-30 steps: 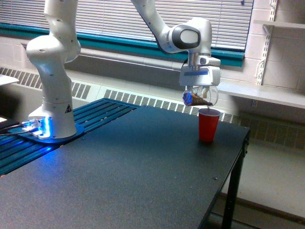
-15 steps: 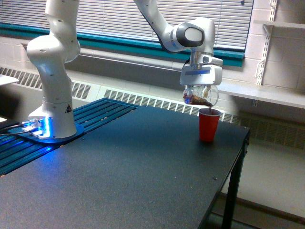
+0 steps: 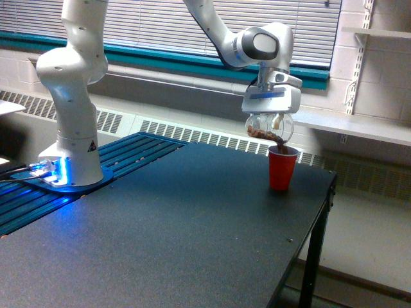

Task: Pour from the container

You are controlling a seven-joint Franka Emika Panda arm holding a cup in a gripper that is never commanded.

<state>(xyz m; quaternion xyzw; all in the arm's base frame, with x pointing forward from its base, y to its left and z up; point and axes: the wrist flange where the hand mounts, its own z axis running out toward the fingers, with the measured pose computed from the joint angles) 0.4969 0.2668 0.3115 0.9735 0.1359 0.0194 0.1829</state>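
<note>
Exterior view only. The gripper (image 3: 270, 119) hung over the far corner of the counter (image 3: 192, 218), on the exterior view's right, clamped on the container (image 3: 270, 130), a clear jug carried just above the red cup (image 3: 282, 168). The jug was tipped toward the cup, brown material pooled against its low side, and a dark stream appeared to run from its lip down to the cup's mouth; whether lip and rim touched could not be told at this size. The cup stood upright on the counter, near the edge, nothing beside it to steady it. Judged mid-pour, a good share of the load not yet out. To do this step well: the tilt should be increased slowly, since lumpy material tends to hold and then let go in a clump; the lip should be kept centred over the cup's mouth rather than its near rim, and low enough that falling pieces do not bounce out. The wrist should rotate about the lip so the stream does not wander as the angle grows. The cup looked light and would tip if the jug pressed on its rim, so a small clearance is wanted. Fill level inside the cup was hidden by its opaque wall; overfilling is a risk to watch.
</note>
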